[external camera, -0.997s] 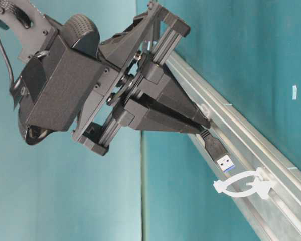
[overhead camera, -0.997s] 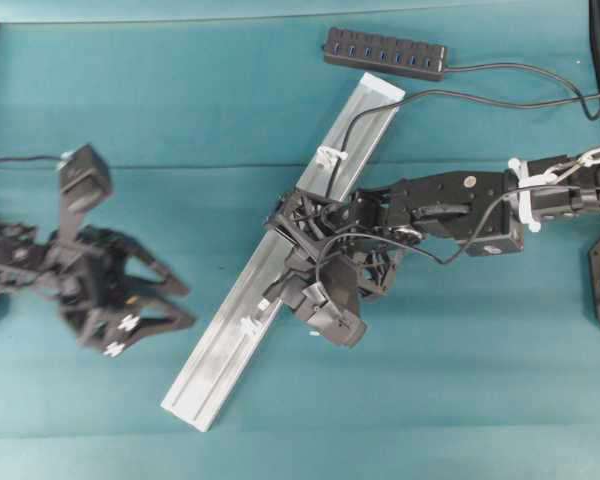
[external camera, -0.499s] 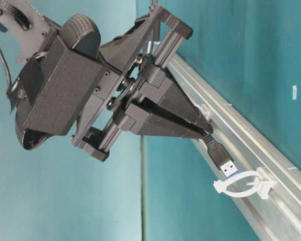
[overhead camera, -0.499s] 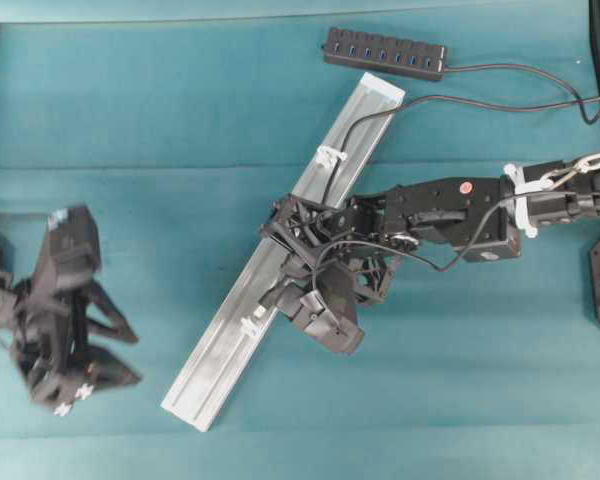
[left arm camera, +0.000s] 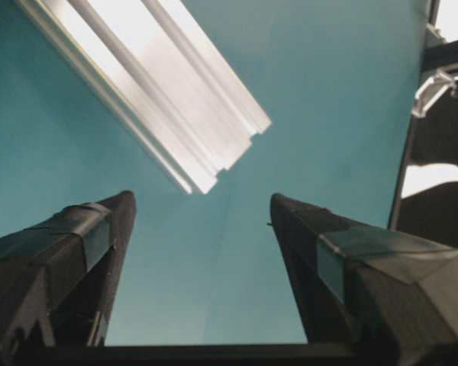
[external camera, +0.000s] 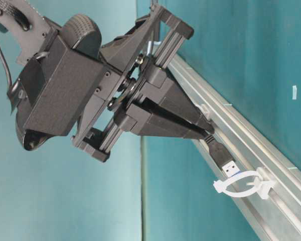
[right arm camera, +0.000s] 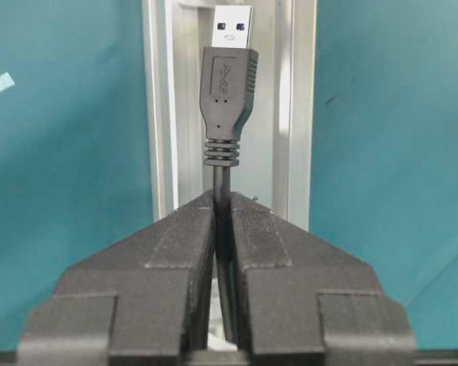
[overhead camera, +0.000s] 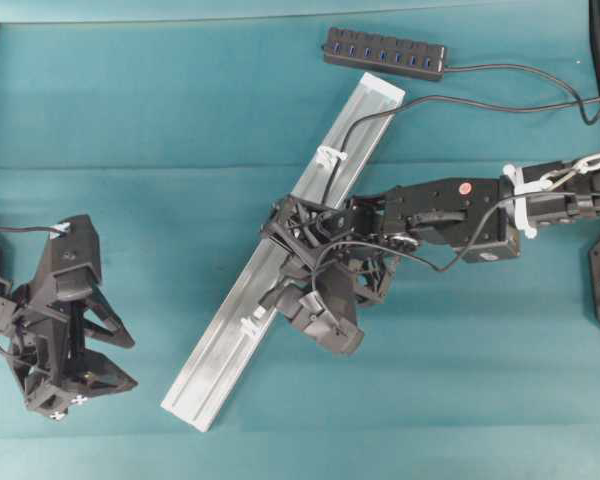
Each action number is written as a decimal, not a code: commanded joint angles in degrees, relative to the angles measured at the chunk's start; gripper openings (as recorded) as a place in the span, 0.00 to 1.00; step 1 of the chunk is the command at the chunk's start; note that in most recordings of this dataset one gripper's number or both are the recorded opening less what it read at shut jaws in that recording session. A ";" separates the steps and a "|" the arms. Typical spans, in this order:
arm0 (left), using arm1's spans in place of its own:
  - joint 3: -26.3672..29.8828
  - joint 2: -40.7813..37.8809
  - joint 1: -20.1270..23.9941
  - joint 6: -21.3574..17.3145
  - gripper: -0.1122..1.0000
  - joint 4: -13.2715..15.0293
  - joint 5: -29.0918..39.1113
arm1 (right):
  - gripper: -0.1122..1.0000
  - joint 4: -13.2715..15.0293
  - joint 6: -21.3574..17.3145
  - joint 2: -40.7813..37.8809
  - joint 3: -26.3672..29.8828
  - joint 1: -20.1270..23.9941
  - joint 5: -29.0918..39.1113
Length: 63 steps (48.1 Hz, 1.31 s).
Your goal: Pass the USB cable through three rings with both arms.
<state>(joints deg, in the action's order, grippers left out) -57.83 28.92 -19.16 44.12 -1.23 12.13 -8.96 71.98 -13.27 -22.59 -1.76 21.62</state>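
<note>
Your right gripper is clamped on the thin black USB cable – plug tip at the whitish plastic ring; your left gripper gapes wide.

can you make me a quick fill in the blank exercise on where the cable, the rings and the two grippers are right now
1. The right gripper is shut on the USB cable just behind its ____.
2. The left gripper has ____ between its open fingers.
3. In the table-level view the plug tip sits at the ____ ring on the rail.
4. The hub lies near the rail's ____ end in the overhead view.

Missing words: plug; nothing; white; upper
</note>
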 commanded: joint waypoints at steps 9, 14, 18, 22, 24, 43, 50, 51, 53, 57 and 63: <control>1.14 0.09 -0.09 -0.09 0.82 -0.26 -0.26 | 0.17 0.09 -0.97 -0.88 1.93 1.58 -0.44; 1.23 0.00 -0.09 0.00 0.82 -0.26 -0.53 | 0.17 -0.26 -1.05 -1.32 2.64 1.93 -0.44; 1.23 -0.18 -0.09 0.00 0.82 -0.26 -1.23 | 0.17 -0.53 -1.05 -1.58 3.16 2.46 -0.44; 1.23 -0.79 -0.09 0.00 0.82 -0.26 -2.11 | 0.17 -0.70 -1.05 -1.76 3.52 3.08 -0.44; 1.32 -1.23 -0.09 0.00 0.82 -0.26 -2.46 | 0.17 -0.70 -1.05 -1.85 3.69 3.43 -0.44; 1.32 -6.94 4.04 -0.26 0.82 -0.26 -13.45 | 0.17 -2.02 -3.16 -3.34 6.50 4.66 -0.70; 1.93 -10.28 5.71 -1.58 0.82 -0.26 -16.61 | 0.17 -2.02 -3.34 -3.60 7.03 5.19 -0.35; 2.02 -10.63 5.89 -1.76 0.82 -0.26 -16.96 | 0.17 -2.02 -3.34 -3.60 7.03 5.19 -0.35; 2.20 -11.43 6.15 -1.85 0.82 -0.26 -17.67 | 0.17 -2.02 -3.43 -3.60 7.03 5.36 -0.35; 2.72 -13.18 6.77 -1.85 0.82 -0.26 -18.98 | 0.17 -2.11 -3.43 -3.60 6.86 5.45 -0.26; 4.57 -16.35 8.00 -1.85 0.82 -0.26 -20.21 | 0.17 -2.02 -3.43 -3.60 6.68 5.45 0.00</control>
<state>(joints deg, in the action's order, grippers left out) -55.28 14.06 -11.95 42.36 -1.23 -6.94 -10.81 69.26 -16.96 -16.35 3.16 21.62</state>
